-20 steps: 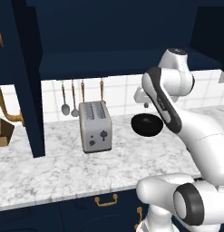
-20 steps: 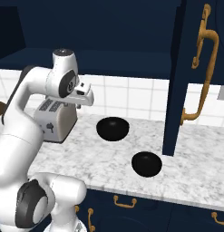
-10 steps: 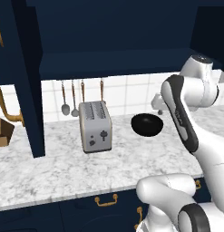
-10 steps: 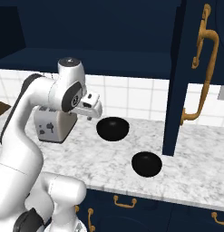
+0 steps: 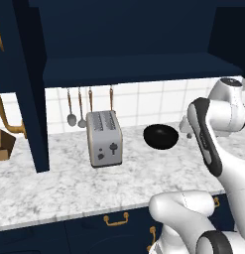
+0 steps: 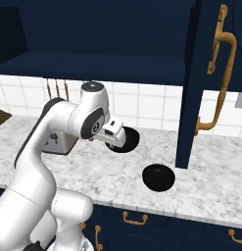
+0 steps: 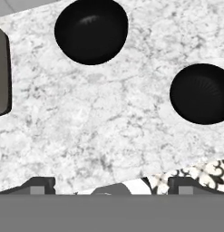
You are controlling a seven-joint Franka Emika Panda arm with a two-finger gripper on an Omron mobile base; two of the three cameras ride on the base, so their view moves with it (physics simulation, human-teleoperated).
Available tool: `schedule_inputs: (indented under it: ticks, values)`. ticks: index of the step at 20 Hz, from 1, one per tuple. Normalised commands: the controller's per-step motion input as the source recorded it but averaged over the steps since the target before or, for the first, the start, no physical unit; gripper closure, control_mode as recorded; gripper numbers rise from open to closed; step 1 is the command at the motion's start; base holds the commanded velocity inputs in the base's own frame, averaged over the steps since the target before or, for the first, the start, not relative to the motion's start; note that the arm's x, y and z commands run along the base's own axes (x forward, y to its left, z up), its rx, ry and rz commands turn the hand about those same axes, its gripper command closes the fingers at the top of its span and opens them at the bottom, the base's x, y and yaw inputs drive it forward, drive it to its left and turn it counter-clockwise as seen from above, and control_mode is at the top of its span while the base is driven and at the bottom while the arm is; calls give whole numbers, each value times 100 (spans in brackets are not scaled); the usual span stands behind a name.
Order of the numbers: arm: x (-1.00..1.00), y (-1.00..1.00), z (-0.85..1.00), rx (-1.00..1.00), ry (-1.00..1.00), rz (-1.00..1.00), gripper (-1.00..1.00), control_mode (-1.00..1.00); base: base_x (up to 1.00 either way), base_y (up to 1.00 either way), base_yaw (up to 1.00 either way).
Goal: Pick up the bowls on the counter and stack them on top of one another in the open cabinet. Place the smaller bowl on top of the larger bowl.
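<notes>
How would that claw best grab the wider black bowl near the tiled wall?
Probably by the rim, coming straight down. The larger bowl sits upright and open on the counter, too wide and round to pinch across. One finger inside the wall and one outside would clamp it. The side facing the smaller bowl looks free; the toaster stands on the other side.

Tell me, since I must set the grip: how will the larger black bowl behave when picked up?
The larger bowl looks rigid, so it should keep its shape. Its glossy surface suggests the fingers may slip on the rim. Its rounded underside, seen on the counter, may let it rock if nudged.
</notes>
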Motion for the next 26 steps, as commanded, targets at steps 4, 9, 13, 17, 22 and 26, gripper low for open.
schedule_inputs:
  ticks: [4, 9, 13, 17, 22, 26]
  values:
    - [24, -65, -35, 0, 8, -8, -100, -100, 0, 0, 0]
    - [19, -63, -13, 4, 6, -5, -100, -100, 0, 0, 0]
    - [25, -52, -17, 2, 8, -4, -100, -100, 0, 0, 0]
    - [11, -48, -31, 0, 3, -4, -100, -100, 0, 0, 0]
    - [4, -55, -29, 1, 1, -4, -100, -100, 0, 0, 0]
    - [0, -58, -42, 0, 0, -6, -100, -100, 0, 0, 0]
